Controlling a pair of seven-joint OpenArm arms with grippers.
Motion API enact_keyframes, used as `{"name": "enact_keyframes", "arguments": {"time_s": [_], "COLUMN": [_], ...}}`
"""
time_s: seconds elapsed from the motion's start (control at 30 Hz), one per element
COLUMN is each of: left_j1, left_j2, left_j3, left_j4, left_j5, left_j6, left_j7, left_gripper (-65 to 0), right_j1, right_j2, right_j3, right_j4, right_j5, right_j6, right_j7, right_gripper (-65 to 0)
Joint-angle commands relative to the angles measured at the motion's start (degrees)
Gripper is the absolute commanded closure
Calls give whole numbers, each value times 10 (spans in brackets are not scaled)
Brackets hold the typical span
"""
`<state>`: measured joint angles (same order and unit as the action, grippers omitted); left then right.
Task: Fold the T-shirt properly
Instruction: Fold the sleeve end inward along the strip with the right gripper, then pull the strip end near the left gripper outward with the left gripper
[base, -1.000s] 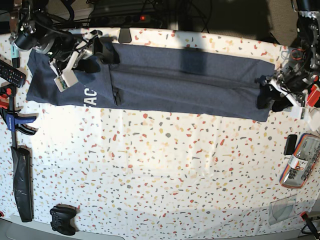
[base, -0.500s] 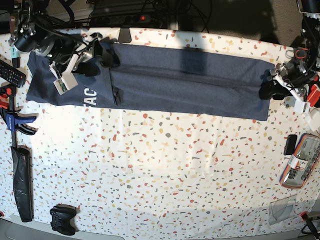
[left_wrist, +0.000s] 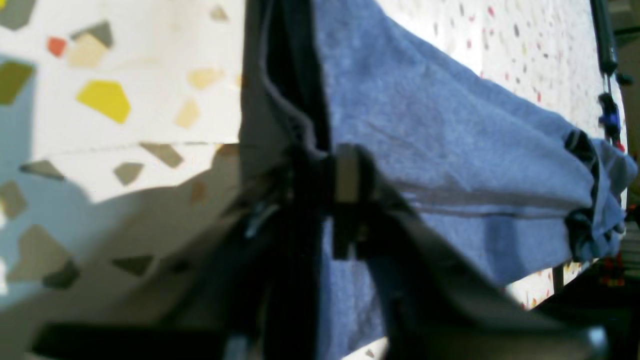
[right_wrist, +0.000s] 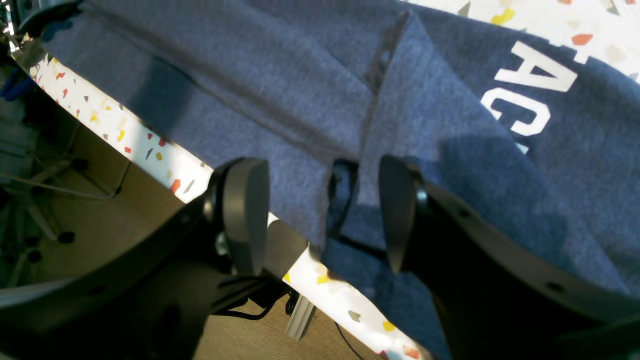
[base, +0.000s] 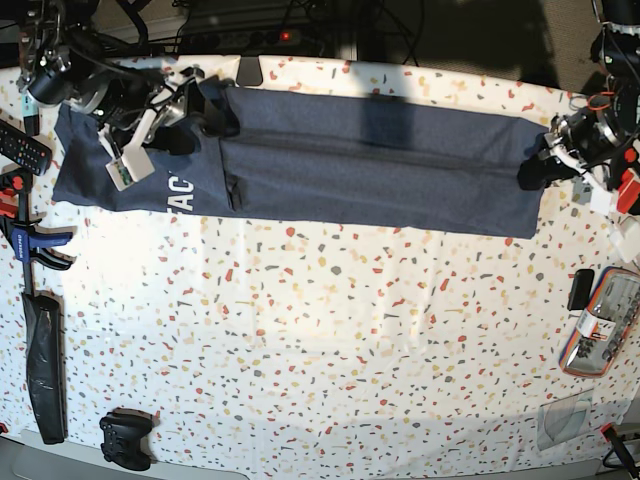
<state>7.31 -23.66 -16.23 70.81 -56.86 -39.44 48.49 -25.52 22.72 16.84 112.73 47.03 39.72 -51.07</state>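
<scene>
Currently the T-shirt (base: 370, 165) lies stretched in a long, narrow navy band across the far part of the terrazzo-patterned table (base: 330, 340), running from one arm to the other. The left gripper (base: 535, 172) sits at the end of that band on the base view's right; in its wrist view the fingers (left_wrist: 347, 172) are pressed together on the folded hem edge of the cloth, with the fabric fanning away beyond the pinch towards the distant far end. The right gripper (base: 190, 110) is at the opposite end, over the shirt's far edge near the table's rim. Its jaws stand spread wide: one pad (right_wrist: 245, 215) is on the floor side of the cloth edge, the other (right_wrist: 397, 210) over the shirt, and a dark fold of fabric lies between them without either pad touching it. White letters "AC" (right_wrist: 525, 95) show on the cloth just past that second pad. Away from both claws, a game controller (base: 126, 440) rests near the table's front edge, and a blue clamp (base: 25, 240) lies near the table's side below the right gripper.
</scene>
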Motion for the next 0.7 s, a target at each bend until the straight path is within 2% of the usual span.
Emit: {"name": "enact_keyframes", "arguments": {"time_s": [0.0, 0.23, 0.33, 0.57, 0.67], "left_j1": [-7, -8, -10, -10, -9], "left_j2": [-11, -15, -26, -55, -65], "left_j3": [-3, -4, -14, -97, -123], "left_j4": [7, 7, 7, 7, 11], "left_j5": [-13, -21, -6, 0, -16], "left_j6": [-6, -6, -6, -6, -6], "left_j7": [-5, -6, -24, -33, -4], "left_gripper": [0, 0, 0, 0, 0], "right_j1": [4, 12, 16, 19, 19], "right_j2": [8, 8, 8, 7, 8], "right_j3": [4, 4, 4, 4, 4], "right_j4": [10, 10, 10, 10, 10], "right_j5": [12, 12, 12, 12, 12], "right_j6": [3, 3, 3, 3, 3], "right_j7": [12, 12, 12, 12, 12], "right_gripper": [-347, -347, -347, -347, -347]}}
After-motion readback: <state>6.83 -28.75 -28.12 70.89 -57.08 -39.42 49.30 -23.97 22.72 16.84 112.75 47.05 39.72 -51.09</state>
